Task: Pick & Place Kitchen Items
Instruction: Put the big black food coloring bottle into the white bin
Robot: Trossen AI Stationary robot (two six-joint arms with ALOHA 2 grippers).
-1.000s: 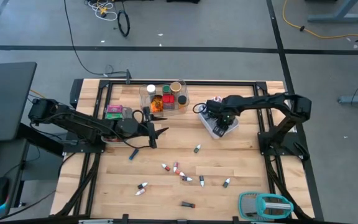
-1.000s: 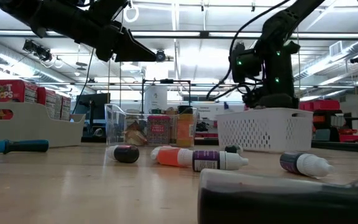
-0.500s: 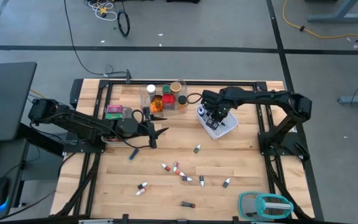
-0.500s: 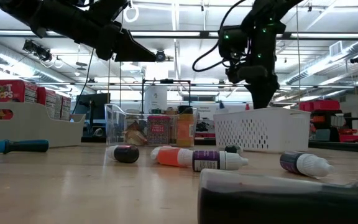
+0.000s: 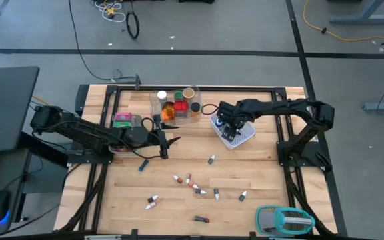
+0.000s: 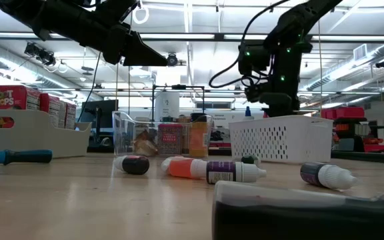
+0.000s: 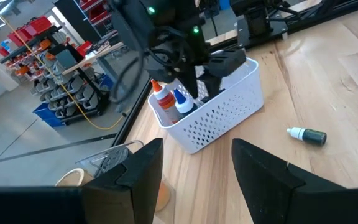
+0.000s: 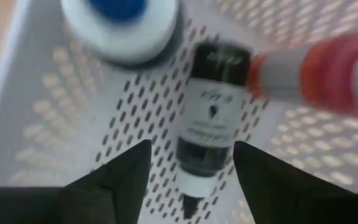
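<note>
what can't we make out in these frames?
- Right hand: high view, its own arm covers the fingers over the white basket.
- Dark vial: low view, blurred and cut by the bottom edge.
- Clear tray: high view, jar labels too small.
- Left hand open: wrist view shows nothing held.

vials scattered, jars in tray
</note>
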